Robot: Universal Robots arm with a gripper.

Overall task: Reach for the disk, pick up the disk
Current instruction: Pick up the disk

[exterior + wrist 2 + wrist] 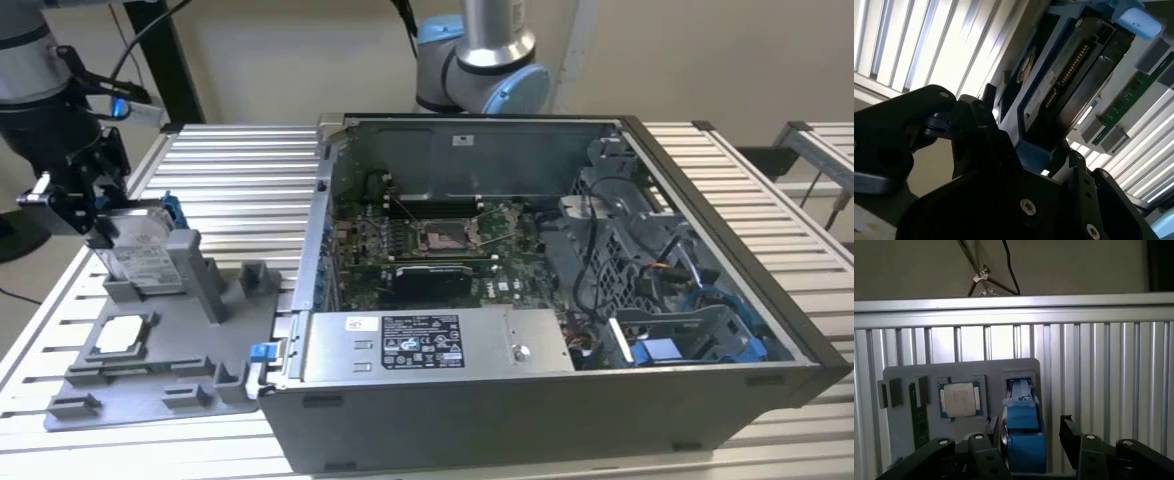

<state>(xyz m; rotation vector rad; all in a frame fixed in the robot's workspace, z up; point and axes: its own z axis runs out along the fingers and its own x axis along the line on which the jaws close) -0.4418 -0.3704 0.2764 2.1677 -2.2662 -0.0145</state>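
Blue-framed disk [1024, 440] stands between spread fingers [1070, 429] (chip [960, 400] beside).

Black angular links, fastened by 4 silver screws [943, 442], are seen on the gripper [1030, 430]; the arm [27, 55] is grey.

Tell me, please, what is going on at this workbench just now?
The robot arm's black gripper sits over the flat silver metal disk in its bright blue plastic bracket, which stands on edge in a grey plastic fixture tray beside the open metal computer case. In the first wrist view its fingers straddle the disk with a gap on one side, so it is not yet clamped. A small square silver chip lies in the same tray.
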